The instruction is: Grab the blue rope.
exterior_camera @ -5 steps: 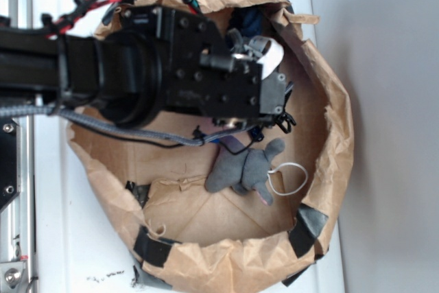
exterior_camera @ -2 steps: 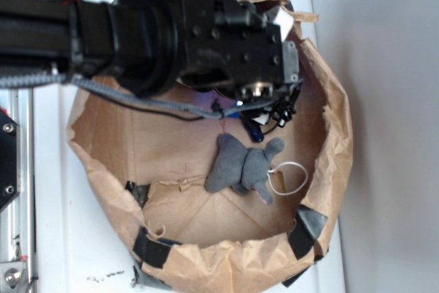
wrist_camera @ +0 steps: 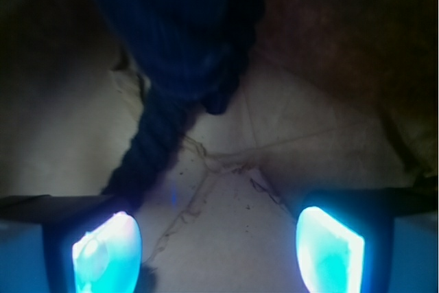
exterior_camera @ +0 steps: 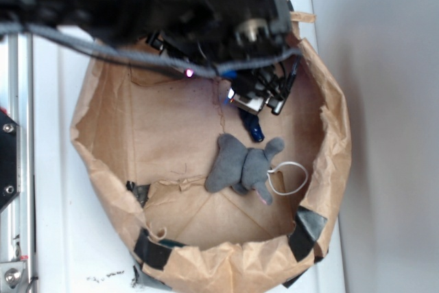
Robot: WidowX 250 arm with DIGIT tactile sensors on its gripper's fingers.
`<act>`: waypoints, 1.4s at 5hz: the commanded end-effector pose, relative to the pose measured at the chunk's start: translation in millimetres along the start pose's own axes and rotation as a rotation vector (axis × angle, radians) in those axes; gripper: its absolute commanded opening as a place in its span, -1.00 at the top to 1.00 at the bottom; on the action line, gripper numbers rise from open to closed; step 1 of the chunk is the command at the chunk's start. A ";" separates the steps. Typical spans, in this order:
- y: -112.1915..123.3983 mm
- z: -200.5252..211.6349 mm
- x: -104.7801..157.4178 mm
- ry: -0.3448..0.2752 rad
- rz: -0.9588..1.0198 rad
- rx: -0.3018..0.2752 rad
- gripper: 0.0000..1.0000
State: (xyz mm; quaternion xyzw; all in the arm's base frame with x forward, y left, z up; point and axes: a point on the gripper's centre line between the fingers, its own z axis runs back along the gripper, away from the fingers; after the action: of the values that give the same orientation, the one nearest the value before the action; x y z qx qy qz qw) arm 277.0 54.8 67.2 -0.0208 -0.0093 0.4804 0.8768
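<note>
Below the gripper [wrist_camera: 218,241], jaws spread and empty, the blue rope [wrist_camera: 161,135] runs diagonally, its end by the left fingertip [wrist_camera: 106,250], off-centre from the gap.

Paper basket wall [exterior_camera: 329,135]: crumpled brown rim encloses the floor on all sides, with access from above. Grey plush elephant [exterior_camera: 243,168] lies mid-floor, just beside the blue rope [exterior_camera: 252,127] tip; bare paper floor left of both. Gripper [wrist_camera: 218,248] fingers spread, rope strand by the left pad [wrist_camera: 106,252], clear paper between.
</note>
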 end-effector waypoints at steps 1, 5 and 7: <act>-7.5 26.3 4.8 -0.014 -0.014 -0.091 -1.00; -36.5 -29.8 5.4 -0.110 0.015 -0.054 -1.00; -37.0 -35.0 8.3 -0.125 0.043 -0.027 1.00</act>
State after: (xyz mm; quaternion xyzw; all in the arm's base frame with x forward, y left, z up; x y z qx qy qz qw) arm 308.0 40.9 21.3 0.0082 -0.0475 0.5063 0.8610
